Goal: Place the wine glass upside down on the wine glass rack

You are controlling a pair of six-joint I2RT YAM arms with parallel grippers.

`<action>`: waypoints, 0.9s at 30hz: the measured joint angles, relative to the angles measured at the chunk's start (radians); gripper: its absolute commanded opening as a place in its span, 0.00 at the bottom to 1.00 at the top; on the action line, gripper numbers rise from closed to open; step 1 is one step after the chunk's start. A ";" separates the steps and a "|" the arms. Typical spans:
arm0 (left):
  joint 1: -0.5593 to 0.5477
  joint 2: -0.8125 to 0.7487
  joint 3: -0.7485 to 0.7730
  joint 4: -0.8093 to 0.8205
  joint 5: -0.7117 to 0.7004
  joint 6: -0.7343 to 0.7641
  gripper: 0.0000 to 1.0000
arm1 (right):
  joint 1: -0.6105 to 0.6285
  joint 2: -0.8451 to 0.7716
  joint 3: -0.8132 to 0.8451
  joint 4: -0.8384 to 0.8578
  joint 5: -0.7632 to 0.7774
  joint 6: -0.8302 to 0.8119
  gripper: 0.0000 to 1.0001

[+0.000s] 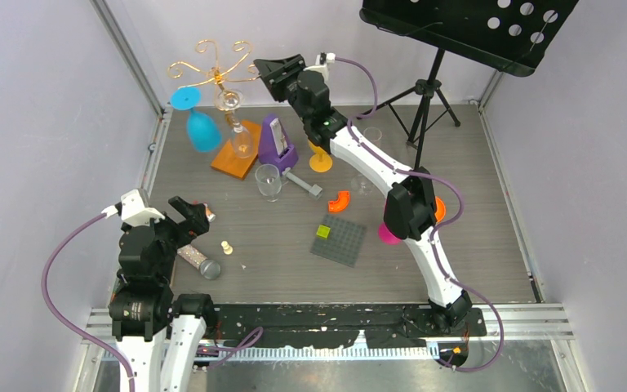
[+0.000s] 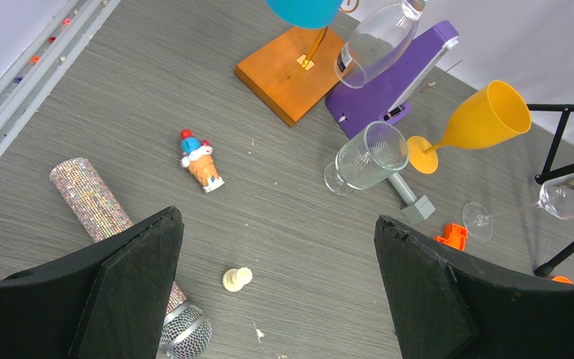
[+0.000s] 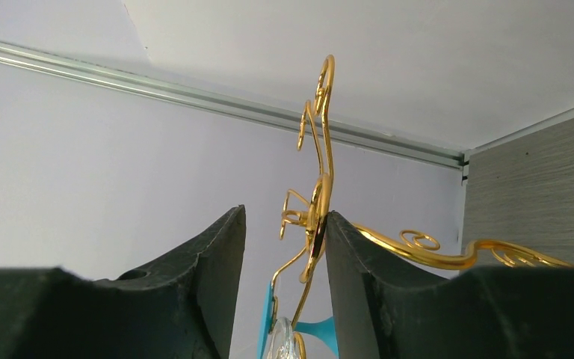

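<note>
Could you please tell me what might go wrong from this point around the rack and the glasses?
1. The right gripper is open with the gold rack wire between its fingers, hard by one. A sideways pull could snag it and tip the rack, where a blue glass and a clear glass hang upside down.
2. The yellow goblet stands close beside the right arm; a low retreat might knock it over.

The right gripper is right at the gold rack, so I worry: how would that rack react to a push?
The wine glass rack is thin wire, so it probably flexes. The blue glass and clear glass hanging from it would likely swing. Its flat orange base should resist tipping.
</note>
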 measured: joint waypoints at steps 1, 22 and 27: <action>0.000 0.000 0.000 0.000 0.000 0.000 0.96 | 0.000 0.002 0.002 0.000 -0.003 0.006 0.50; 0.000 0.000 0.000 0.000 0.000 0.000 0.95 | -0.005 0.031 0.016 0.027 -0.033 0.101 0.50; 0.000 0.000 0.000 0.000 0.000 0.000 0.96 | -0.006 0.057 0.029 0.048 -0.043 0.118 0.50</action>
